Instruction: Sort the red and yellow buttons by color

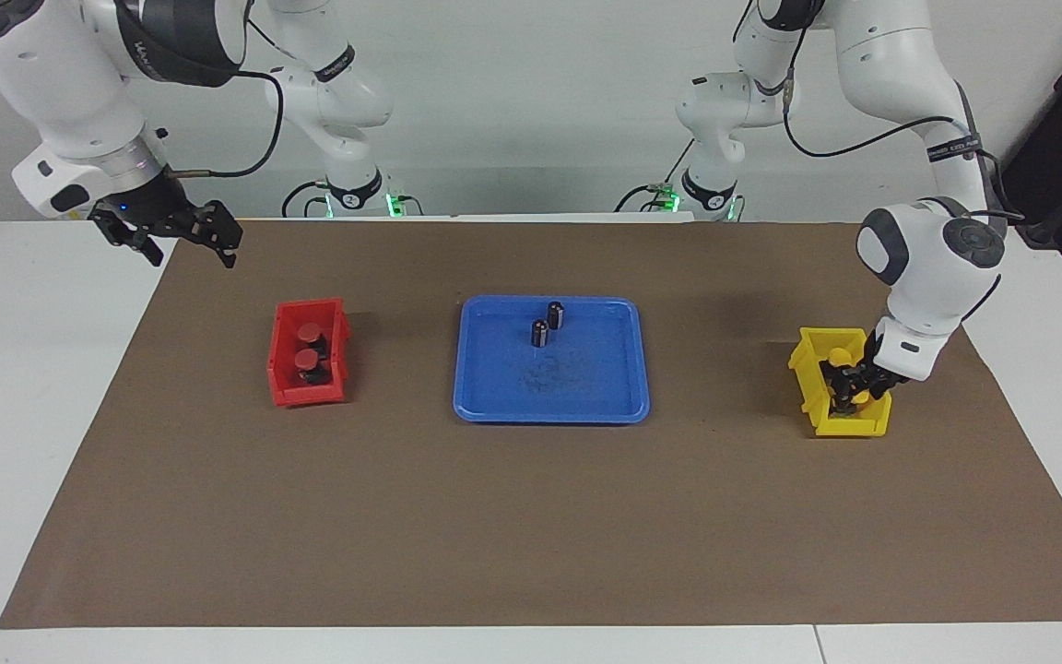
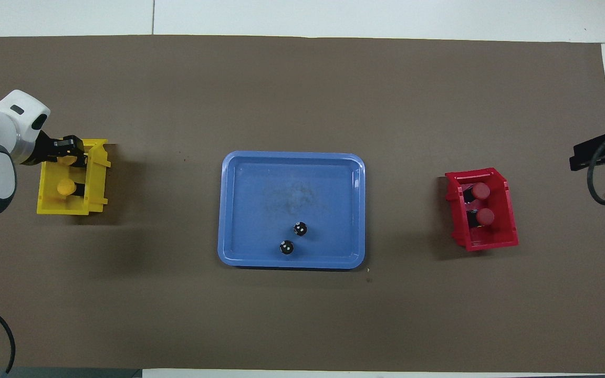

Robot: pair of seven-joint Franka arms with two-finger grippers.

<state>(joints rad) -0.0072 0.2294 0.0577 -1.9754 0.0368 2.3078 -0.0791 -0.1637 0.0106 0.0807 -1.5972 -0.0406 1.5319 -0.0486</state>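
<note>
L gripper (image 1: 849,392) dips into yellow bin (image 1: 814,420) at desk's L-arm end, fingers' hold unreadable, w/ last yellow button (image 1: 855,398) inside; reds (image 1: 307,346) binned; next: release, lift clear; R gripper (image 1: 182,242) waits, fingers wide.

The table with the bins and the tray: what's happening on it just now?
The left gripper is down in the yellow bin, at a yellow button; another yellow button lies beside it. Both red buttons sit in the red bin. The right gripper waits. Two dark cylinders stand in the blue tray.
</note>
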